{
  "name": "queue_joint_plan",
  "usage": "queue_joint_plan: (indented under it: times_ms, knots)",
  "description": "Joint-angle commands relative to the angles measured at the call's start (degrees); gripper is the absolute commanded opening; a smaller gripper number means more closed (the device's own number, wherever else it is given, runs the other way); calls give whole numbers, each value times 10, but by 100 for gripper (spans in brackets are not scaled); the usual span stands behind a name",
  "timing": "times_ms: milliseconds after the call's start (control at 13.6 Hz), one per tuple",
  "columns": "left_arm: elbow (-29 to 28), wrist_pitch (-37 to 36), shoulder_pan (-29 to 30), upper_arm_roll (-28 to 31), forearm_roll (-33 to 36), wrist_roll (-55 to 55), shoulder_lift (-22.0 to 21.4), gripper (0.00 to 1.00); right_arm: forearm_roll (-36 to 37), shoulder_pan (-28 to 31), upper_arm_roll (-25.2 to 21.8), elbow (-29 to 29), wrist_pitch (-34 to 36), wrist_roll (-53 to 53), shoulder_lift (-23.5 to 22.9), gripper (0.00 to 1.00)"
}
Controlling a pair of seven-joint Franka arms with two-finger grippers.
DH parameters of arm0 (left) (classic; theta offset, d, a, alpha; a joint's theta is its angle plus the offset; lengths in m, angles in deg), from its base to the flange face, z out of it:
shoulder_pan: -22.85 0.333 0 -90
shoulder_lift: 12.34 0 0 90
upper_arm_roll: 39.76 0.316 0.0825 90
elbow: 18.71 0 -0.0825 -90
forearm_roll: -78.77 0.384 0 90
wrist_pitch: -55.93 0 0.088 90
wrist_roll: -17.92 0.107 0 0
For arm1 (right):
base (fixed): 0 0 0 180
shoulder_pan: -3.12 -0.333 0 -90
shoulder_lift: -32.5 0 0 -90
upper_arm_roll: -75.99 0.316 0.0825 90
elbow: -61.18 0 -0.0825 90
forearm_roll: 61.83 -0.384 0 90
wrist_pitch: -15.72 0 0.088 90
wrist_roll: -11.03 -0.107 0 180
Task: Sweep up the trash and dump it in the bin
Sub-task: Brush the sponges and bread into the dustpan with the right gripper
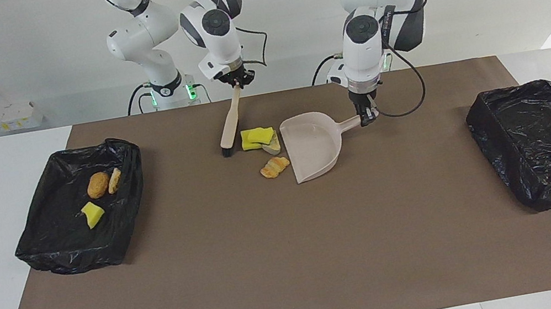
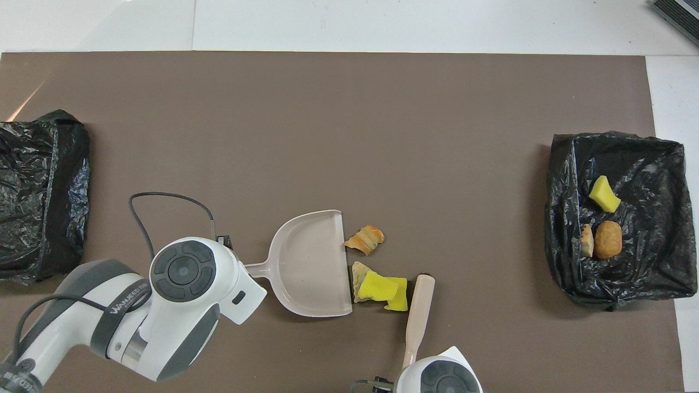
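Left hand (image 1: 368, 117) is clamped on the dustpan (image 1: 312, 145) handle, centre of the facing frame; pan mouth sits right against the loose trash (image 1: 264, 145). Right hand (image 1: 238, 83) is clamped on the top of the brush (image 1: 229, 125), bristles down just beside the yellow sponge pieces, upper centre of frame.

Risks, my read:
- Tan bread scrap (image 1: 274, 166) sits at the pan's lip corner, lower than the brush line. A straight sweep could miss it or flick it past the pan edge.
- Sponge chunks are stacked and light; a fast stroke may bounce them over the pan's back wall or roll them under the lip if the pan isn't flat on the counter (image 1: 272, 267).
- Pan is held only by its thin handle end, so brush push could pivot it and open a gap.

Counts:
- Loose scraps by the pan: 4 as far as I can tell (two yellow sponges, one greyish-tan piece partly under them, one bread scrap).
- In the bin (image 1: 77, 210) at left of the facing frame: 3 (two tan, one yellow).
- Bins: 2; the second bin (image 1: 544, 140) at right looks covered in black plastic, contents not visible.
- One brush, one dustpan.
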Motion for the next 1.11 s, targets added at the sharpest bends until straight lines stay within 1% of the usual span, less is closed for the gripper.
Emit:
queue_joint_plan:
  times_ms: [0, 74, 221, 295, 442, 516, 590, 737, 885, 1032]
  knots:
    - [-11, 38, -15, 7, 10, -14, 15, 0, -23, 1, -1, 66, -15, 57, -61, 0]
    - [-11, 50, -16, 7, 10, -14, 21, 0, -38, -15, 3, 86, -34, 79, -88, 0]
    - [-11, 74, -17, 7, 10, -13, 36, 0, -47, -57, 5, 114, -86, 81, -137, 0]
    - [-11, 81, -17, 7, 10, -13, 37, 0, -47, -69, 5, 130, -100, 83, -149, 0]
    - [-4, 87, -17, 7, 10, -13, 44, 0, -47, -74, 6, 177, -94, 81, -170, 0]
    - [-2, 89, -16, 7, 10, -13, 46, 0, -47, -74, 6, 190, -94, 88, -174, 0]
    - [4, 88, -12, 7, 10, -12, 50, 0, -40, -70, 5, 192, -88, 97, -168, 0]
    - [17, 80, -8, 9, 11, -11, 55, 0, -40, -57, -1, 192, -44, 167, -149, 0]
    - [29, 70, 3, 10, 11, -15, 55, 0, -33, -14, -1, 192, 4, 224, -130, 0]
    - [57, 23, 10, 11, 11, -13, 53, 0, -1, 11, -2, 195, 34, 258, -128, 0]
